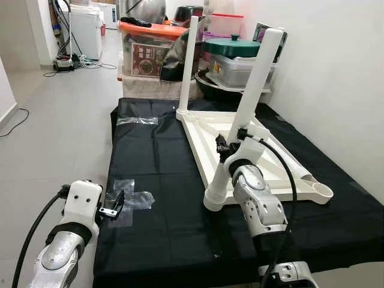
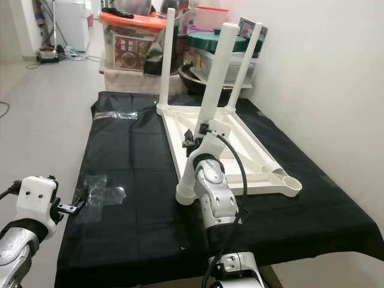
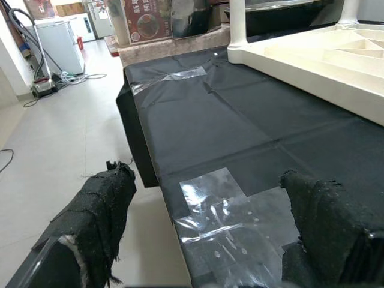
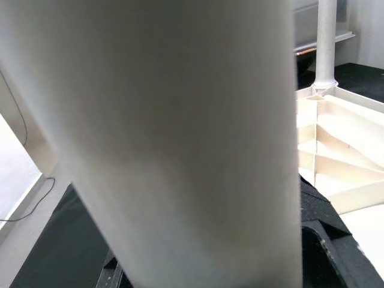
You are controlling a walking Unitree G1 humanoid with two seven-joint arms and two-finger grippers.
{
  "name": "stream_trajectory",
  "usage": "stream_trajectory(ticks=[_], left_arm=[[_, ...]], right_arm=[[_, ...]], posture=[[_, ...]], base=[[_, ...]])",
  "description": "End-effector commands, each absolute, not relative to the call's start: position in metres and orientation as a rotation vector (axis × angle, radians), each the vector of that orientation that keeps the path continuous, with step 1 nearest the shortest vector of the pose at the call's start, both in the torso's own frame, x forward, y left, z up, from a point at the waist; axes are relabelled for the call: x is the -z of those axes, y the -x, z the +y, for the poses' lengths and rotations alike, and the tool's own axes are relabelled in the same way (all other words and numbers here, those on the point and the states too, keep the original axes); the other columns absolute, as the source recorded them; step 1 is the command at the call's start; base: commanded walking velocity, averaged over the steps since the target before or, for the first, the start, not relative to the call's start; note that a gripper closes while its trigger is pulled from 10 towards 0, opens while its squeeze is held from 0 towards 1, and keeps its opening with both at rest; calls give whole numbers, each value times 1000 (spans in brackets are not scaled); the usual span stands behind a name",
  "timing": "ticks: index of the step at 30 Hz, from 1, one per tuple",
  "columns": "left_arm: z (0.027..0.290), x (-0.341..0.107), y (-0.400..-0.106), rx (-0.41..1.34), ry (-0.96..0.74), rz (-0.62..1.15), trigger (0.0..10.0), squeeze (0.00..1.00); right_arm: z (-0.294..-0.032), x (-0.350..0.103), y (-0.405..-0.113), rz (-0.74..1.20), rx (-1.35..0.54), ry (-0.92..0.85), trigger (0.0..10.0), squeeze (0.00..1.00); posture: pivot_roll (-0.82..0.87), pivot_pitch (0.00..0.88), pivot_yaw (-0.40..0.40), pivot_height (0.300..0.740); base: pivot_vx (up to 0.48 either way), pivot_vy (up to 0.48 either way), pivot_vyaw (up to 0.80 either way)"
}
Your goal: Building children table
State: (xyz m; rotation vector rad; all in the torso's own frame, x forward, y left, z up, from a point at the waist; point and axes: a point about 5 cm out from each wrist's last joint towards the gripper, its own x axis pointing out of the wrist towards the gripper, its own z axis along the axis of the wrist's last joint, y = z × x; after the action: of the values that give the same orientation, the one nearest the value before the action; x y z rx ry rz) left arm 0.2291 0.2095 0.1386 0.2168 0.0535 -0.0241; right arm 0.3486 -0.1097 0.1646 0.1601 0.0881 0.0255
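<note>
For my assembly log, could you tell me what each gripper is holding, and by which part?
The right gripper grips the near white table leg around its lower-middle shaft. The left gripper holds nothing.

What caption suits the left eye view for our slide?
Right gripper holds a tilted white leg at the upturned tabletop's near corner; left gripper hovers open.

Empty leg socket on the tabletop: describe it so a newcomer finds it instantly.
On the black-covered table lies an upturned white tabletop. At its near right corner sits the open round socket, the one corner with no white leg rising from it.
</note>
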Motion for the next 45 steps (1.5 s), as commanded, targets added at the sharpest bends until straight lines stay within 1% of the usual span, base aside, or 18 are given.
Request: stream_trajectory(ticks=[1,2,3,10,12,14,16,20,21,23,26,28,29,33,37,39,41,45], left_arm=[[209,-138,-231,34,-226,64,10000,0],[209,-138,-231,34,-226,64,10000,0],[210,-138,-232,37,-231,66,10000,0],[213,-140,-234,40,-241,67,10000,0],[214,-140,-234,40,-247,67,10000,0],[214,-140,-234,40,-247,67,10000,0],[214,-141,-234,43,-252,64,10000,0],[213,-142,-234,49,-256,62,10000,0],[212,-142,-235,55,-257,61,10000,0],[210,-142,-236,70,-259,59,10000,0],[208,-141,-237,81,-261,59,10000,0],[207,-141,-237,85,-261,58,10000,0],[206,-141,-238,91,-261,57,10000,0],[204,-141,-239,97,-262,54,10000,0],[204,-140,-240,100,-262,54,10000,0],[204,-140,-240,101,-262,54,10000,0],[203,-139,-241,105,-261,53,10000,0],[202,-139,-241,109,-259,50,10000,0]], right_arm=[[-115,-126,-340,279,5,-189,10000,0],[-115,-126,-340,279,5,-189,10000,0],[-115,-135,-341,232,2,-189,10000,1000],[-116,-154,-341,152,-7,-201,10000,1000],[-115,-166,-340,110,-33,-207,10000,1000],[-115,-166,-340,110,-33,-207,10000,1000],[-115,-184,-340,52,-99,-210,10000,1000],[-116,-200,-340,5,-187,-196,10000,1000],[-118,-206,-341,-7,-238,-174,10000,0],[-127,-214,-346,-18,-311,-114,10000,0],[-132,-217,-350,-12,-361,-82,10000,0],[-134,-219,-352,-3,-394,-78,10000,0],[-136,-221,-356,10,-452,-66,10000,0],[-141,-224,-360,18,-499,-58,10000,0],[-149,-229,-366,16,-673,-44,10000,0],[-152,-231,-369,-5,-689,-28,10000,0],[-159,-234,-375,-21,-751,-18,10000,0],[-161,-233,-380,-18,-820,-32,10000,0]], posture=[[78,0,-81,740],[78,0,-81,740],[71,0,-73,740],[59,0,-65,740],[58,0,-64,740],[58,0,-64,740],[44,0,-59,740],[38,0,-55,740],[32,0,-53,740],[30,0,-54,740],[26,0,-53,740],[24,0,-53,740],[24,0,-53,740],[27,0,-57,740],[25,0,-60,740],[28,0,-62,740],[28,0,-64,740],[36,0,-71,740]], base=[[0,0,0],[0,0,0],[0,0,0],[0,0,0],[0,0,0],[0,0,0],[0,0,0],[0,0,0],[0,0,0],[0,0,0],[0,0,0],[0,0,0],[0,0,0],[0,0,0],[0,0,0],[0,0,0],[0,0,0],[0,0,0]])
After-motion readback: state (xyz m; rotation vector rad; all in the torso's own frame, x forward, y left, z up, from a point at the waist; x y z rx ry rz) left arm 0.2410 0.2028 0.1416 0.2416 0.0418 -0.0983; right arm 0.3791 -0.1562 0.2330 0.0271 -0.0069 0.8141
